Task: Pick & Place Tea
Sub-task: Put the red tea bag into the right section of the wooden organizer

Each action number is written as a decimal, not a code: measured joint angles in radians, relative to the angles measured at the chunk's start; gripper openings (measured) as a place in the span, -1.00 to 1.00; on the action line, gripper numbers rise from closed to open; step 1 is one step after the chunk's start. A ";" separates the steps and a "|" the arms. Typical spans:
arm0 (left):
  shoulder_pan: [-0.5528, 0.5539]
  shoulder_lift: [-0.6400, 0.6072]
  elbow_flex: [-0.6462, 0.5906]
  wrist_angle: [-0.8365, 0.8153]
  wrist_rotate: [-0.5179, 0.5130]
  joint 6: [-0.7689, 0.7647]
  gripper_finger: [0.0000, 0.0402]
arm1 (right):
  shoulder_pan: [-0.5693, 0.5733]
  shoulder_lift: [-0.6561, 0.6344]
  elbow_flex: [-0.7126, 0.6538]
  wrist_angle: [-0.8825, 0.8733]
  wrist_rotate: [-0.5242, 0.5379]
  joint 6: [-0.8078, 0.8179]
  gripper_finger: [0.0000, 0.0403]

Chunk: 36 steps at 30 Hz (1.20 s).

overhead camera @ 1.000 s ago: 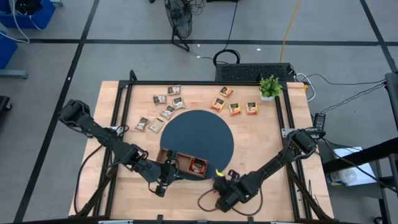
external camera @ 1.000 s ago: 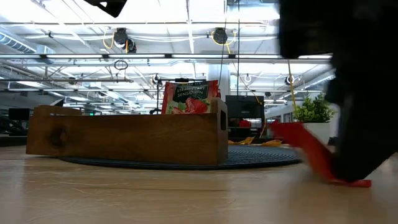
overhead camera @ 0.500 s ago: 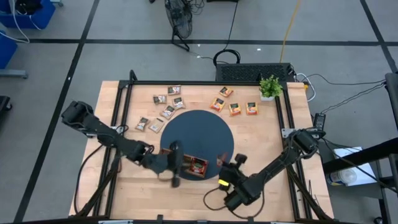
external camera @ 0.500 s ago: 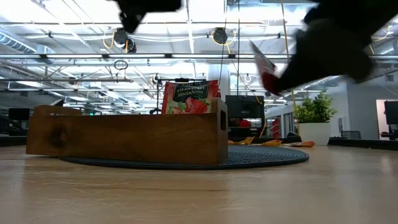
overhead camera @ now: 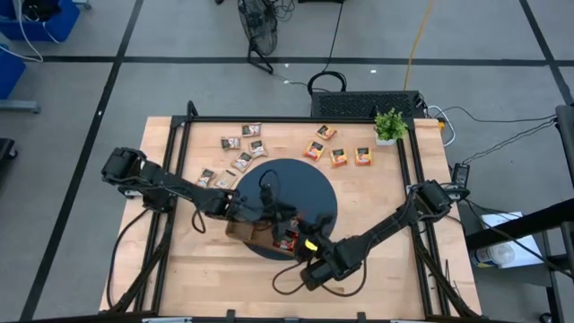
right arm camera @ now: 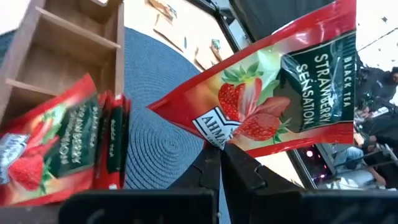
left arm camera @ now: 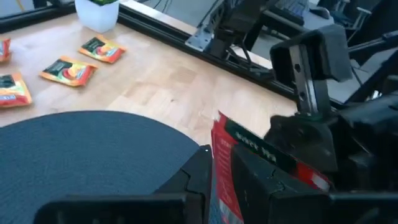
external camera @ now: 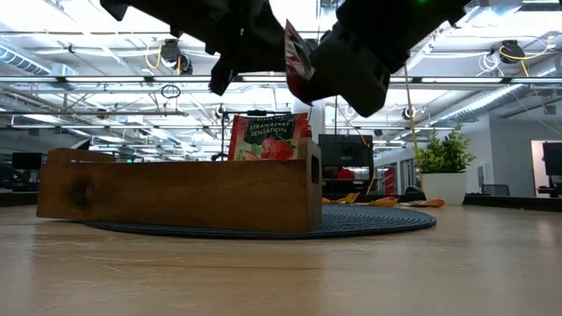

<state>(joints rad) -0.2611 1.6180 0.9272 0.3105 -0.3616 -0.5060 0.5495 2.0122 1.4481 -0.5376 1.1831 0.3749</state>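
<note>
My right gripper (right arm camera: 224, 158) is shut on a red strawberry tea sachet (right arm camera: 273, 87). It holds the sachet (external camera: 297, 66) in the air over the right end of the long wooden tray (external camera: 176, 193). More red sachets (external camera: 268, 138) stand upright in the tray's right compartment (overhead camera: 287, 239). My left gripper (left arm camera: 224, 152) hovers over the tray (overhead camera: 251, 229) beside the held sachet. Its fingers stand a narrow gap apart, and the sachet's near edge (left arm camera: 221, 140) shows in that gap. My right gripper pinches the sachet's edge beside the white brand mark (right arm camera: 214, 134) between its two fingers. It comes slanting from the table's near right side. The sachet stands out beyond the fingers, tilted, lifted clear above the tray. My left gripper: whether its fingers touch the sachet cannot be told.
The tray sits on the near edge of a dark round mat (overhead camera: 296, 184). Several brown-and-white sachets (overhead camera: 238, 152) lie at the far left and several orange ones (overhead camera: 336, 152) at the far right. A small potted plant (overhead camera: 390, 126) stands in the far right corner.
My right gripper has lifted the red sachet off the table near the front edge and carried it left and up over the tray's right end, rolling as it went. My left gripper has swung from the near side left of the tray toward the right, over the tray.
</note>
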 joint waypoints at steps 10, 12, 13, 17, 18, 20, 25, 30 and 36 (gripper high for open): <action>-0.006 -0.011 0.000 0.002 0.069 0.162 -0.37 | 0.009 0.000 -0.008 -0.004 -0.004 0.006 -1.00; -0.007 -0.013 0.000 -0.004 0.070 0.152 -0.25 | 0.009 0.000 -0.016 -0.015 -0.003 0.023 -1.00; -0.007 -0.013 0.000 -0.012 0.070 0.148 -0.20 | 0.009 0.000 -0.020 -0.024 -0.003 0.033 -1.00; -0.007 -0.030 0.000 -0.022 0.073 0.145 -0.04 | 0.007 -0.001 -0.028 -0.042 -0.001 0.066 -1.00; -0.007 -0.031 0.000 -0.017 0.073 0.140 -0.01 | 0.006 -0.001 -0.028 -0.042 0.000 0.066 -1.00; -0.007 -0.031 0.000 -0.017 0.074 0.131 0.04 | 0.001 -0.001 -0.029 -0.042 -0.001 0.064 -1.00; -0.010 -0.044 0.000 -0.008 0.075 0.127 0.10 | -0.012 -0.001 -0.029 -0.036 0.002 0.059 -1.00; -0.011 -0.042 0.000 -0.016 0.073 0.126 0.09 | -0.022 -0.001 -0.029 -0.035 0.003 0.057 -1.00; -0.005 -0.042 0.000 -0.021 0.072 0.123 0.09 | -0.023 -0.001 -0.029 0.011 0.027 0.027 -1.00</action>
<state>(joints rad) -0.2661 1.5757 0.9268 0.2897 -0.2893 -0.3828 0.5270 2.0109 1.4192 -0.5265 1.2098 0.4017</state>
